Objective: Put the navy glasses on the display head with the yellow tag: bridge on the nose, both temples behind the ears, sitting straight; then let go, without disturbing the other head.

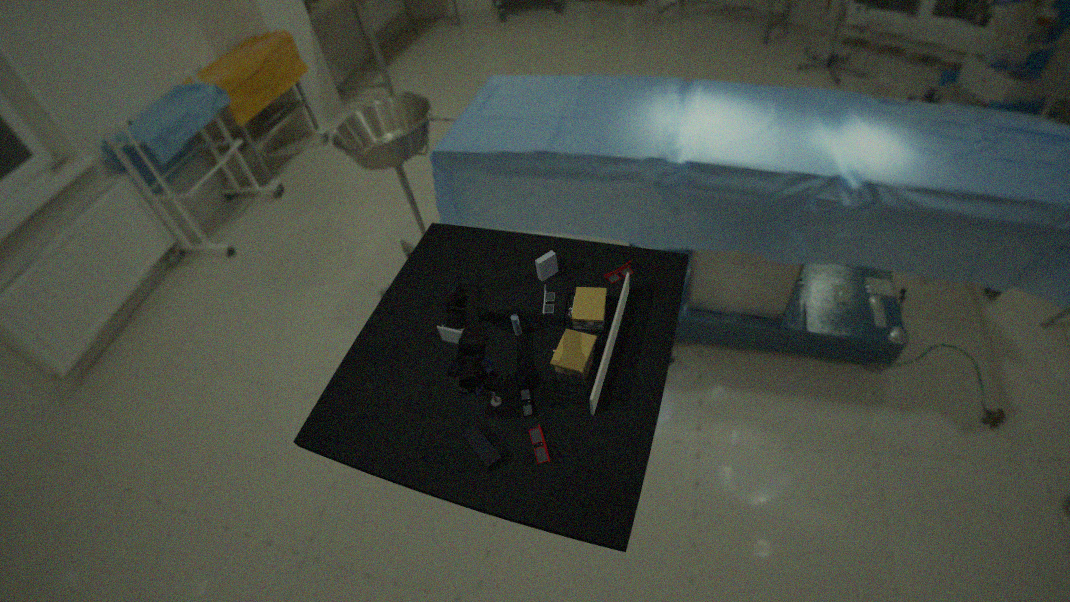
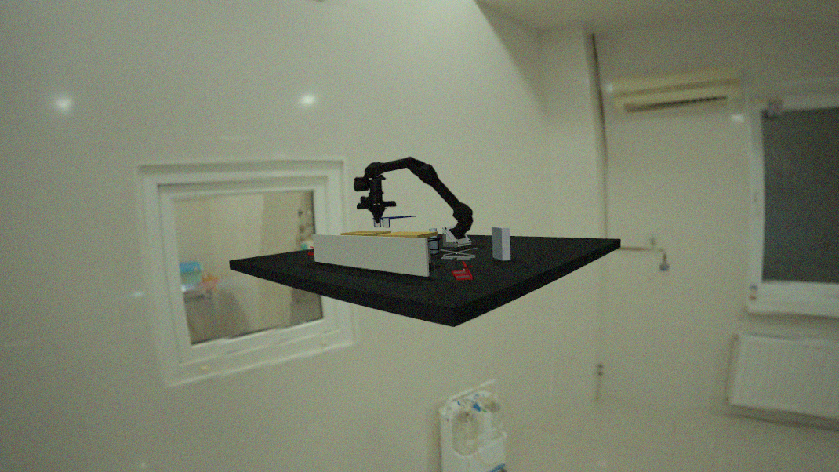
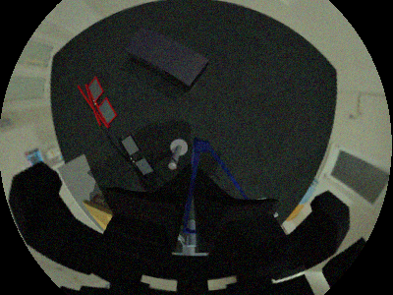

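Hanging from the closed tool above the dark table are the navy glasses, clamped between its fingers and lifted clear of everything below. Item: thin-framed spectacles in dark blue; in the exterior view a small pair of square rims shows directly beneath the tool, with one slim temple running out level to the right. In the wrist view the same frame appears as fine blue lines fanning out from the fingers, the lens end pinched close to the camera; finer detail of lenses or hinges is too small to make out. Position: raised over the table to the left of the two display heads, which read from the top view as a pair of tan-topped blocks standing side by side just in front of a long white panel; which of them carries the yellow tag cannot be told from these pictures. The black arm arches up from its base near the middle of the table and drops down to the tool. Other entries on the table: a red-framed pair of glasses lying flat near the front, a second red pair beyond the far end of the panel, a light-framed pair beside the far head, a small grey upright block, and a flat dark blue case.
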{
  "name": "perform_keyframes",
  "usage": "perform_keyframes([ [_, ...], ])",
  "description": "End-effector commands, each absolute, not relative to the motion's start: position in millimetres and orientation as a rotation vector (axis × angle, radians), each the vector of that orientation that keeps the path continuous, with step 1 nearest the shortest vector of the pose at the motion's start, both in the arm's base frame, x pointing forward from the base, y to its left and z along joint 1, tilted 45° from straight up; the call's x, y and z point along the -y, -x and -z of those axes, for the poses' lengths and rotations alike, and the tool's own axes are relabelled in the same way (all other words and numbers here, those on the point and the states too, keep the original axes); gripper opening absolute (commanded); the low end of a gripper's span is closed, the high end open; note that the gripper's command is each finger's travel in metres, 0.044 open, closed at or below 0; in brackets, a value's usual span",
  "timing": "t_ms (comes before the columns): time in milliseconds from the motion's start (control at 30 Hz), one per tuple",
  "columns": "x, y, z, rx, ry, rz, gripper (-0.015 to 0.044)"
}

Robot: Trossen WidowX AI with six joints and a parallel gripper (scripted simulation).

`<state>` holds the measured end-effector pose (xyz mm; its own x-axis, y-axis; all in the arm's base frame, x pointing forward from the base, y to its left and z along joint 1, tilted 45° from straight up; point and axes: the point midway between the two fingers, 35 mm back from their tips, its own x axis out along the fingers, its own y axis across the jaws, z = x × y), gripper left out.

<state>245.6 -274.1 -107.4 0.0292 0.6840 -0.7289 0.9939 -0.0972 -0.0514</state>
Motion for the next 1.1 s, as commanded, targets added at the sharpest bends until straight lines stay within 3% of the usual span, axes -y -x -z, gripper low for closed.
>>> perform_keyframes([
  [0,273,-251,102,-1.700,-1.747,0.718,0.0000],
  [1067,239,-289,72,-1.561,-0.860,-0.334,0.0000],
])
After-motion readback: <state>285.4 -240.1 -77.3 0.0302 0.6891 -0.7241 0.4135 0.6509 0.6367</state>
